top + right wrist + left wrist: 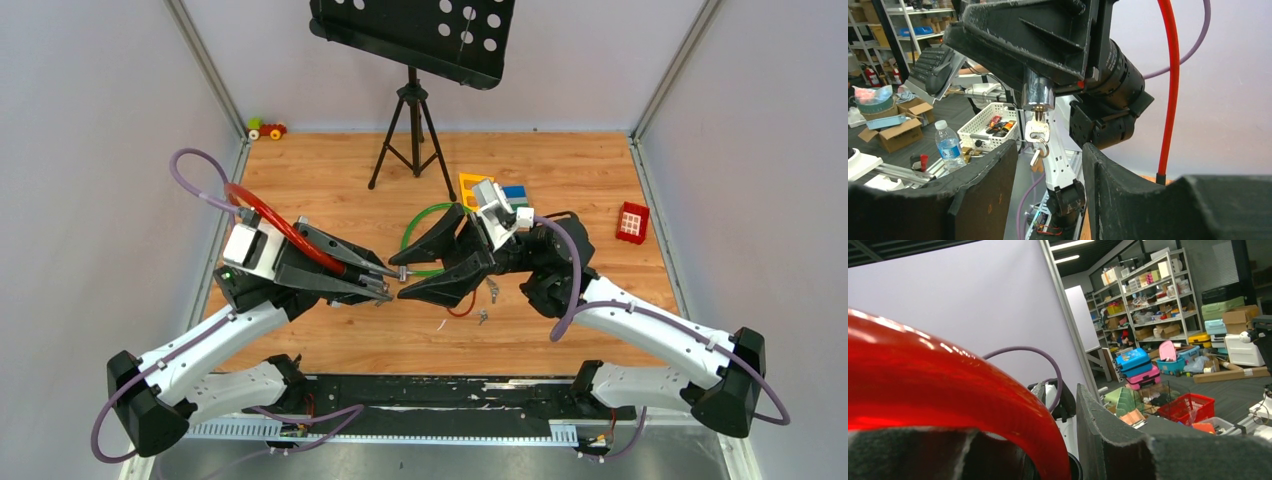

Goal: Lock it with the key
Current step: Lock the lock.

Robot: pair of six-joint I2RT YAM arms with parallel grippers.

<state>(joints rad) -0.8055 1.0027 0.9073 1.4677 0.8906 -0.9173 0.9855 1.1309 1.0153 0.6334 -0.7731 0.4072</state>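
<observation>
**Lock barrel** (pixel 1038 95): bright polished metal, mirror-smooth.
**Key** (pixel 1037 131), seated in the barrel's lower end: silvery metal with a duller sheen.
**Red cable** (pixel 1173 85), right of the barrel: smooth, glossy plastic sheath.
**Pads** (pixel 983 195) of the right gripper (pixel 1048 150), below the barrel on either side: dark, matt and rough, like foam.
**Table** (pixel 320 170), beneath the barrel: wood-look boards with visible grain and a soft satin finish.
**Arm shells** (pixel 215 350), near the barrel: smooth white plastic.

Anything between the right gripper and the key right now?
Nothing visible. The key hangs from the lock cylinder that the left gripper clamps, and the right gripper, open, faces it across clear air. The red cable runs off to one side.
</observation>
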